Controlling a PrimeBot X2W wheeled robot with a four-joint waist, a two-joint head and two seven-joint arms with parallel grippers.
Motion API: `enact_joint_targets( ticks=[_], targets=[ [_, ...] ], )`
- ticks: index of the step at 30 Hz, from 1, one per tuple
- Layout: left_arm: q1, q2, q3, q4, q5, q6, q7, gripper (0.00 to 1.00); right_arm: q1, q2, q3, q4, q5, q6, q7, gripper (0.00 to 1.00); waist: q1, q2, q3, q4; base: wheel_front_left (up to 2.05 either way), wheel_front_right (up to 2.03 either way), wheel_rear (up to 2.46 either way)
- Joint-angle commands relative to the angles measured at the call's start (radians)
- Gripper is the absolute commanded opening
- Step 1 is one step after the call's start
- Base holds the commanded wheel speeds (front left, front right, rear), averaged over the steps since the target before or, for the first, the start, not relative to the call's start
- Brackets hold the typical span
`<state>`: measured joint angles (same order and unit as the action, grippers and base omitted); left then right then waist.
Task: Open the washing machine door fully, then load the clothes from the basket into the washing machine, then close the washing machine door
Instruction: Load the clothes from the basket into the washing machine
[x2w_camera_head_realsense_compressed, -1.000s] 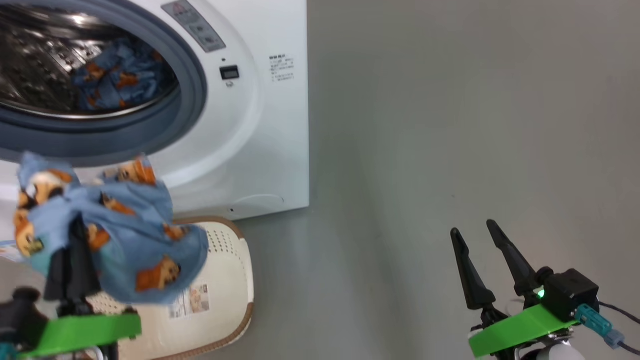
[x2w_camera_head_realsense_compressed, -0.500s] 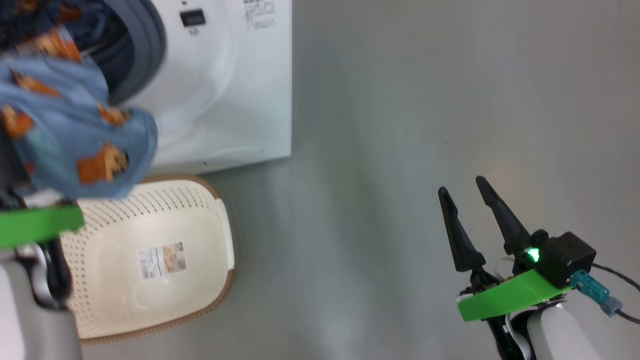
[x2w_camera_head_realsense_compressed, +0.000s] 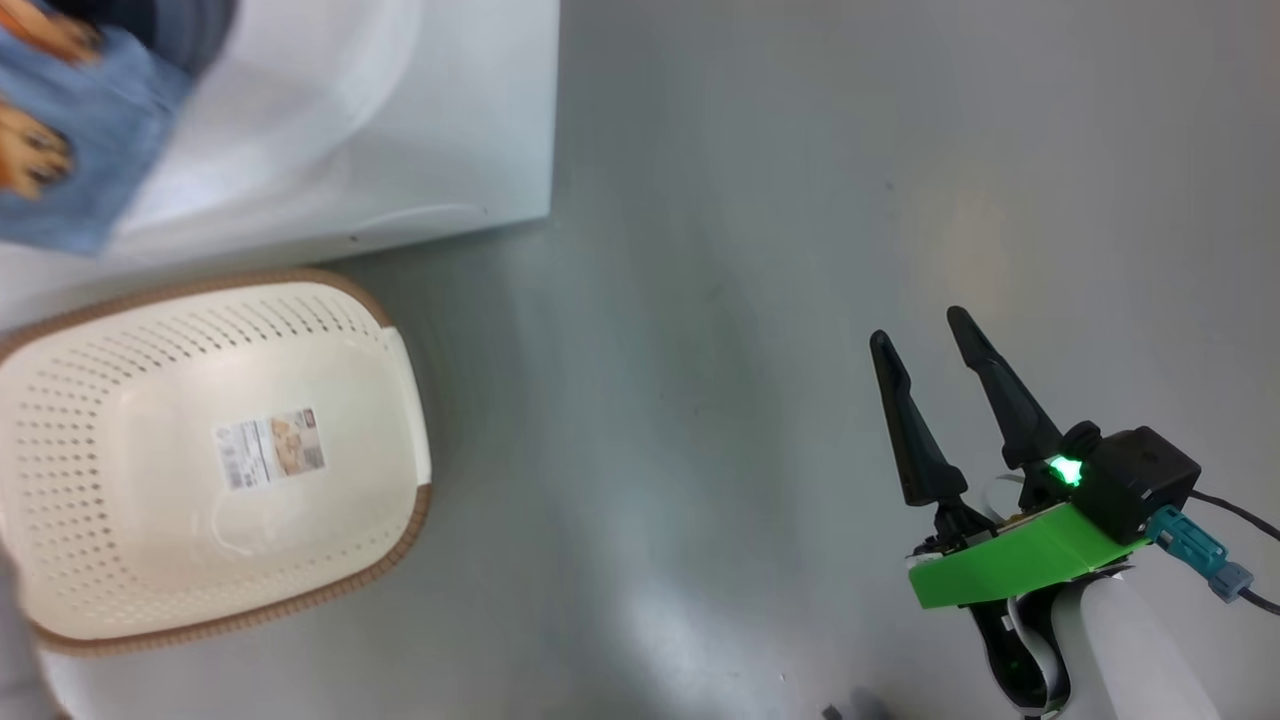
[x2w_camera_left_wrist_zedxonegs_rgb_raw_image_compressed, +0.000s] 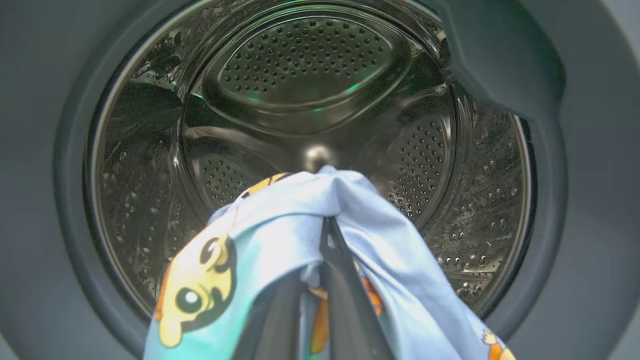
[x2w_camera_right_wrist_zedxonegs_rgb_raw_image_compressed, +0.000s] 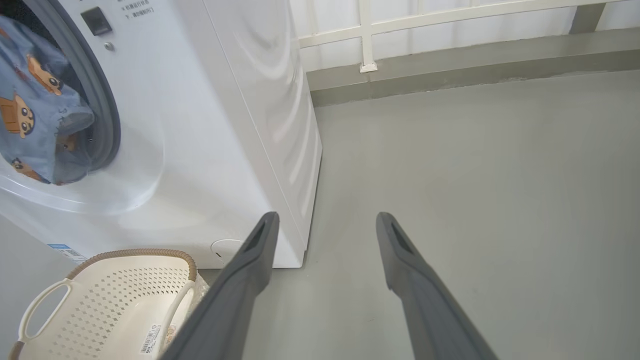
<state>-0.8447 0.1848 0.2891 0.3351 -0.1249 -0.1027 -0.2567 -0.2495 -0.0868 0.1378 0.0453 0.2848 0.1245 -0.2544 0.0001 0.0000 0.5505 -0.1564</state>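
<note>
a: where are the clothes (x2w_camera_left_wrist_zedxonegs_rgb_raw_image_compressed: 280, 235) right now?

b: pinched in my left gripper (x2w_camera_left_wrist_zedxonegs_rgb_raw_image_compressed: 327, 235), which is closed tight on them. the cloth drapes over both fingers and hangs below them. the drum (x2w_camera_left_wrist_zedxonegs_rgb_raw_image_compressed: 310, 70) lies straight ahead along my fingers, its mouth facing me.

a: is there room to go in?

b: i think so. the steel opening is wide on either side of the bundle. the edge to mind is the lower lip of the grey gasket (x2w_camera_left_wrist_zedxonegs_rgb_raw_image_compressed: 550, 210), because the hanging cloth could drag there.

a: and your other arm?

b: my right gripper (x2w_camera_head_realsense_compressed: 918, 328) is spread wide and holds nothing. it hangs over bare floor (x2w_camera_head_realsense_compressed: 750, 250), well to the right of the washing machine (x2w_camera_head_realsense_compressed: 420, 120). the basket (x2w_camera_head_realsense_compressed: 60, 420) sits just in front of the machine with only its label (x2w_camera_head_realsense_compressed: 270, 450) inside. the left arm is the nearer one, so i'd push it deeper before letting go.
</note>
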Motion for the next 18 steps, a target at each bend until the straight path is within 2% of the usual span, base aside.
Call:
enact_joint_targets(
  ticks=[1,3,6,14,18],
  targets=[
    [-0.04,0.064,0.023,-0.015,0.015,-0.006,-0.005,0.0,-0.004,-0.003,0.023,-0.026,0.008,0.006,-0.007,1.0,-0.0001,0.0,0.043,-0.013,0.0,0.0,0.0],
    [-0.121,0.101,0.018,0.03,0.021,-0.01,-0.005,0.0,-0.012,-0.001,0.025,-0.028,0.013,0.006,-0.007,1.0,-0.0001,0.0,0.071,-0.016,0.0,0.0,0.0],
    [-0.178,0.121,-0.003,0.064,0.032,-0.014,-0.005,0.0,-0.021,0.002,0.03,-0.031,0.015,0.006,-0.007,1.0,-0.0001,0.0,0.099,-0.018,0.0,0.0,0.0],
    [-0.247,0.13,-0.026,0.162,0.026,-0.018,-0.005,0.0,-0.039,0.013,0.042,-0.03,0.025,0.006,-0.007,1.0,-0.0001,0.0,0.162,-0.026,0.0,0.0,0.0],
    [-0.295,0.146,-0.049,0.262,0.023,-0.021,-0.002,0.0,-0.047,0.018,0.045,-0.031,0.03,0.006,-0.007,1.0,-0.0001,0.0,0.199,-0.03,0.0,0.0,0.0]
  ],
)
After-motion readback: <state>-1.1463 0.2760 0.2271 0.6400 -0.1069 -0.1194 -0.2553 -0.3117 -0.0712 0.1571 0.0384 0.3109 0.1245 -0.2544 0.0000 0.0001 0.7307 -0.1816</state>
